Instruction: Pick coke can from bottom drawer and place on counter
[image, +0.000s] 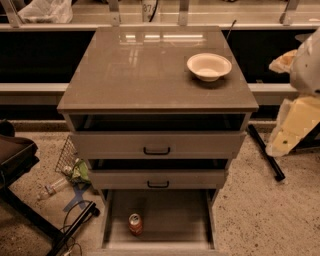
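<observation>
Gripper (284, 62), a pale lump cut off at right, spread or not I cannot tell; red coke can (135, 223) stands in flat bottom drawer (175, 216).

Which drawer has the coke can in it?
The bottom drawer, lowest and farthest out; coke can stands left on its floor. Gripper hangs right of the counter.

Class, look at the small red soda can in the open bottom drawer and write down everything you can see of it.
The small red metal soda can has a silver top facing the camera and pale markings on its side. It stands upright on the flat floor of the open grey-beige bottom drawer, left of the middle and towards the front, apart from the left wall. Only the floor of that drawer touches it. The robot's pale tool is far off, at the right edge of the view.
</observation>
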